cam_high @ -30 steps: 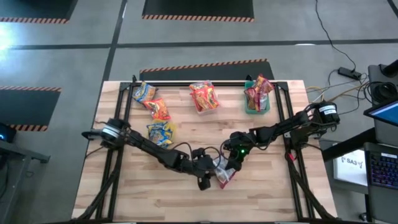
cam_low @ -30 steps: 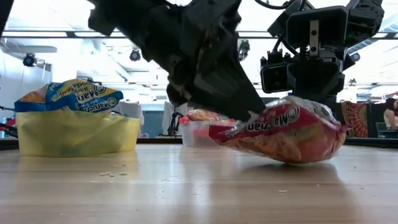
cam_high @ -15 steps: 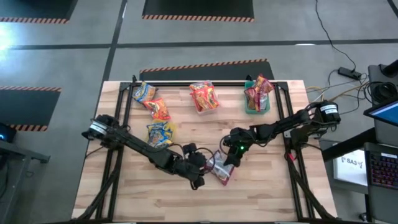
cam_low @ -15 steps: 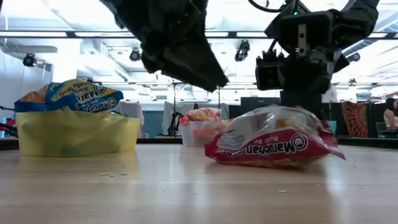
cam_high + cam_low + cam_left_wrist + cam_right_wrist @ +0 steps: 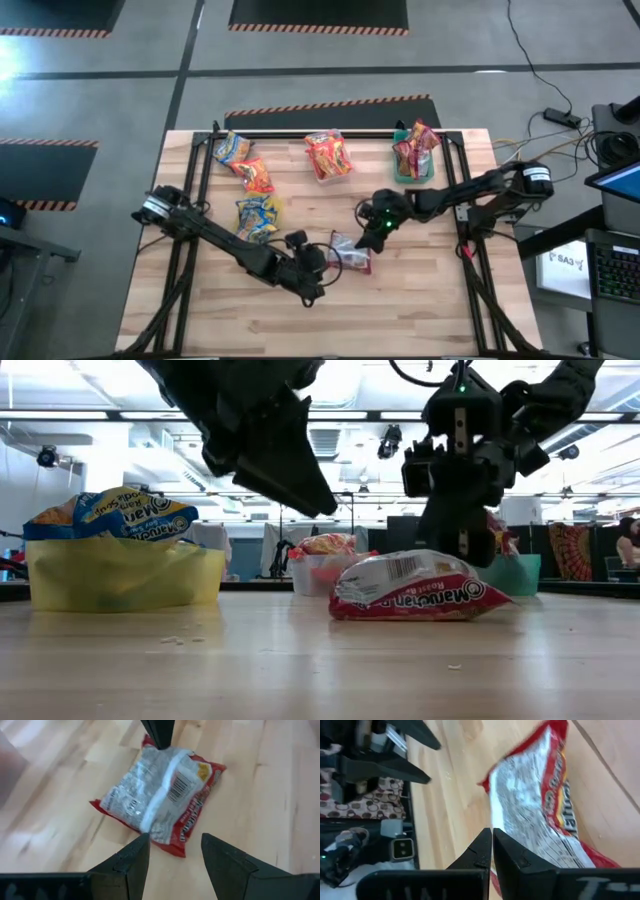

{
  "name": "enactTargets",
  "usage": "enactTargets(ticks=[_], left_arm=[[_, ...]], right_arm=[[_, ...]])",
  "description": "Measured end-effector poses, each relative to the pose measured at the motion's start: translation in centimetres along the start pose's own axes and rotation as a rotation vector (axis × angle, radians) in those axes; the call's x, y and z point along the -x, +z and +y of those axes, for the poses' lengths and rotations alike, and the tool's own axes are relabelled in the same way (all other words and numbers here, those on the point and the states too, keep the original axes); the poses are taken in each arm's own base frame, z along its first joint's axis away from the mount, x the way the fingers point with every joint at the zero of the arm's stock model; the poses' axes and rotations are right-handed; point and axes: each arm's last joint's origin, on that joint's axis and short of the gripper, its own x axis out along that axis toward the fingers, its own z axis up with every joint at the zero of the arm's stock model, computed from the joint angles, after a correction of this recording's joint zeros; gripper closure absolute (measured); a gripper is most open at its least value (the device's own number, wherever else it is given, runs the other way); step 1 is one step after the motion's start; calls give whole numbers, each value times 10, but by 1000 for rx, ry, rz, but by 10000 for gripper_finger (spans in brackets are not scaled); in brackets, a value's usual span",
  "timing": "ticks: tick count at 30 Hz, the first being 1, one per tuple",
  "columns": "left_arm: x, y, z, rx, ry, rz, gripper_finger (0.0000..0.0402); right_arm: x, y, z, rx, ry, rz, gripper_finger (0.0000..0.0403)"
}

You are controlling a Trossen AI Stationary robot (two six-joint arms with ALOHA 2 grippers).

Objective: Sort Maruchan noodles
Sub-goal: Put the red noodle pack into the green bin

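Note:
A dark red Maruchan packet [image 5: 350,256] lies flat on the table's middle, with its silvery barcode side [image 5: 160,795] up. My left gripper [image 5: 172,840] is open. It hovers above and to the near left of the packet [image 5: 415,588] and touches nothing. My right gripper [image 5: 491,832] is shut, with its tips at the packet's far edge [image 5: 150,742]. Other packets sit in the yellow tub [image 5: 232,150], the clear tub [image 5: 328,155] and the green tub [image 5: 414,158]. My right gripper's shut fingertips [image 5: 157,735] come down slanting from the far right to the packet's far edge. I cannot tell whether they touch it. The packet lies flat on the wood.
An orange packet [image 5: 257,176] and an orange-and-blue packet [image 5: 258,213] lie loose on the left half. The clear and green tubs stand along the far edge. Bare wood stretches along the near edge and the right side [image 5: 440,290].
A second ago the packet was tilted up between both grippers with its red printed face showing. It has turned over and dropped flat, a little nearer the far edge. My left gripper has come off it, rising and drawing back to the left. My right gripper has moved toward the far edge.

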Motion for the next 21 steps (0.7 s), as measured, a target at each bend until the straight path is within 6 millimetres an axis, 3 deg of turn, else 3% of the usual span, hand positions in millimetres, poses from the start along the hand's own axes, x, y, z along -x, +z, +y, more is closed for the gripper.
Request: enactTargets(ticks=[7,15,21], left_arm=[[-21,-20,5,-2,56,56,238],[-48,-39,40,83,143,79,238],[-64,-38,50,77,139,72,238]], right_arm=[[0,-7,-4,-87,-18,83,376],[-2,-22,0,-174,-69,173,297],[-4,-33,-5,-257,-230,159,245]])
